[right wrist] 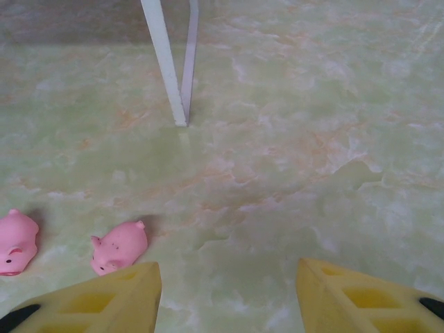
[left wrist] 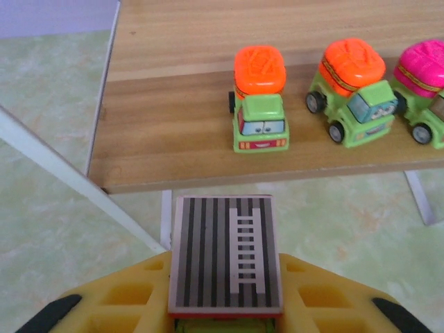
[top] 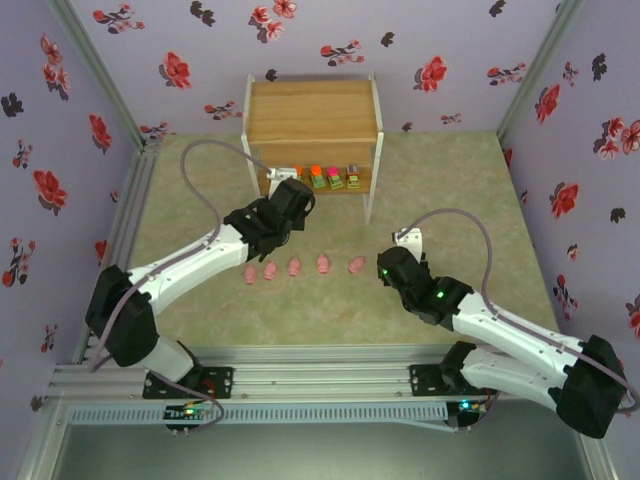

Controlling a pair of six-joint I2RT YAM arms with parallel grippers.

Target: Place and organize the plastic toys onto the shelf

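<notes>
My left gripper (top: 296, 191) (left wrist: 225, 284) is shut on a small toy truck with a grey striped top (left wrist: 225, 251), held just in front of the shelf's lower board (left wrist: 173, 149). On that board stand two orange-topped green trucks (left wrist: 259, 100) (left wrist: 352, 89) and a pink-topped one (left wrist: 423, 82); the top view adds a grey-topped one (top: 353, 176). Several pink pigs lie in a row on the mat (top: 294, 266). My right gripper (top: 386, 263) (right wrist: 225, 302) hangs open over bare mat, just right of the nearest pig (right wrist: 119, 246), with another pig (right wrist: 15, 243) further left.
The shelf (top: 312, 110) stands at the back centre on thin white legs (right wrist: 170, 62). Its right front leg (top: 370, 195) comes down beyond my right gripper. Floral walls close in the sides and back. Open mat lies right of the pigs.
</notes>
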